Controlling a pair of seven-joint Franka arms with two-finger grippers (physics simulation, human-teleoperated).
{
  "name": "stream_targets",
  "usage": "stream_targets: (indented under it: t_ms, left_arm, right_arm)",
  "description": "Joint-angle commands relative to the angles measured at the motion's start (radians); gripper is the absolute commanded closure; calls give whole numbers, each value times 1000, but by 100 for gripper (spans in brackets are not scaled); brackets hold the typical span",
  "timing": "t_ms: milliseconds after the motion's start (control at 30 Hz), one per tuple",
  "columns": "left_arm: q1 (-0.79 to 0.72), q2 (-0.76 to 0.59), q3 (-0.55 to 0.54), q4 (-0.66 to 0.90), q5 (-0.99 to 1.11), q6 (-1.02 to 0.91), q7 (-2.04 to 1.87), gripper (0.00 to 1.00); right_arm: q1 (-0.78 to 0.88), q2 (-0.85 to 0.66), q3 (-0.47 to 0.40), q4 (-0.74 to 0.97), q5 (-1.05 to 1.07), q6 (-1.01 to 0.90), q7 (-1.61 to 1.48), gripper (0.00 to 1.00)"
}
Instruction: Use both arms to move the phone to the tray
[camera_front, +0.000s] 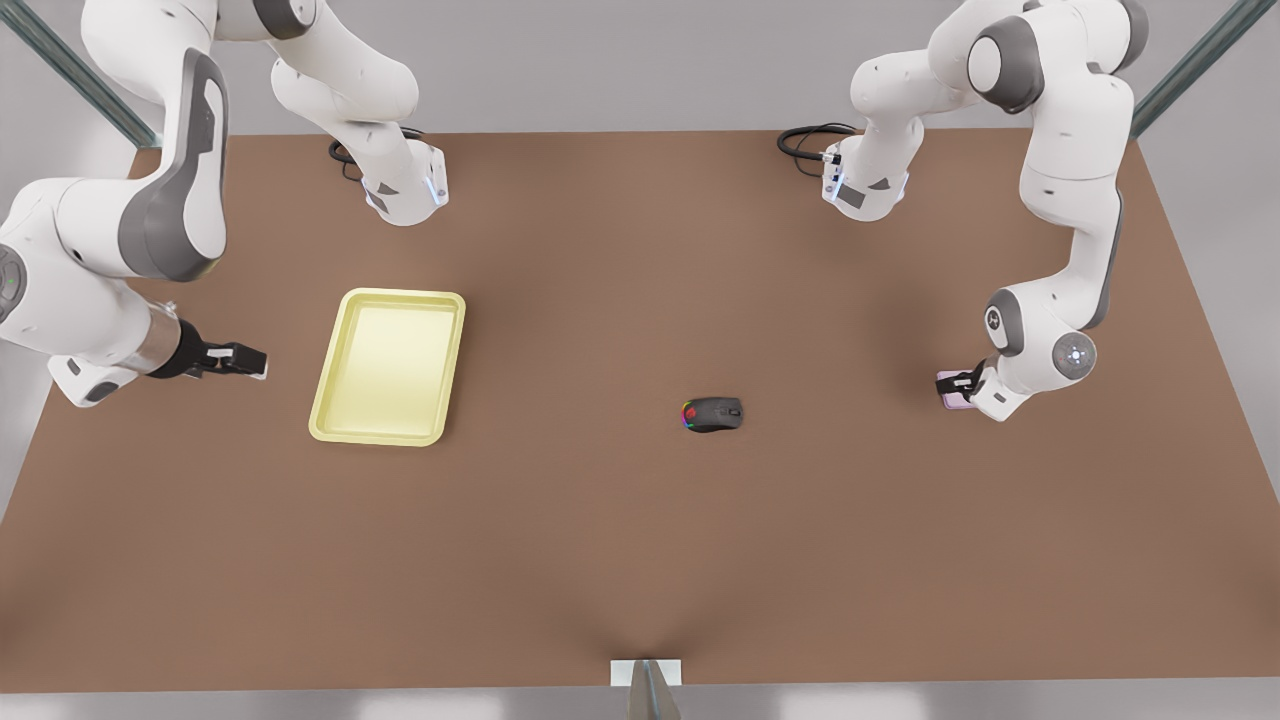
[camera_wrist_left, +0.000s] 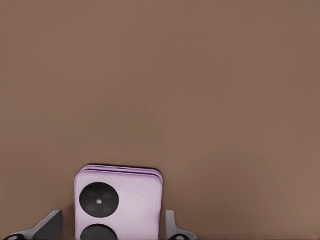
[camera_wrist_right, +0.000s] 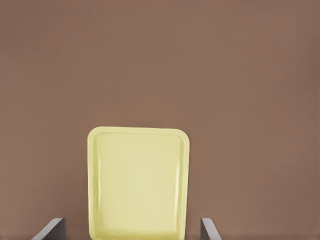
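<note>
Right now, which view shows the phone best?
Left wrist view: the phone sits between the left gripper's open jaws, its black circles plain. In the front view it is a pink sliver behind that gripper.

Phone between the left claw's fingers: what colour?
Pale lilac-pink phone with two black circles, clearest in the left wrist view.

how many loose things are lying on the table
3: the tray toward the front view's left, the mouse near the middle, the phone at the right between the left gripper's fingers.
</note>
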Motion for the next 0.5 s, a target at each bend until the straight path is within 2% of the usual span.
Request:
stream_targets:
  t_ms: [0, 133, 167, 200, 333, 400, 467]
  left_arm:
    - [0, 2, 0, 0, 2, -1, 23, 0]
    - [0, 13, 0, 0, 2, 6, 23, 2]
    - [-2, 13, 0, 0, 2, 4, 23, 20]
    - [-2, 13, 0, 0, 2, 4, 23, 28]
    - [-2, 8, -3, 2, 2, -2, 20, 24]
    - [-17, -38, -47, 63, 3, -96, -147, 24]
    - [-121, -52, -66, 124, -15, -158, -355, 24]
  right_arm:
    - [1, -1, 0, 0, 1, -1, -1, 0]
    - [1, -1, 0, 0, 1, -1, -1, 0]
    - [1, -1, 0, 0, 1, -1, -1, 0]
    - [1, -1, 0, 0, 1, -1, -1, 0]
    - [1, -1, 0, 0, 1, -1, -1, 0]
    - [1, -1, 0, 0, 1, -1, -1, 0]
    - [1, 1, 0, 2, 1, 2, -1, 0]
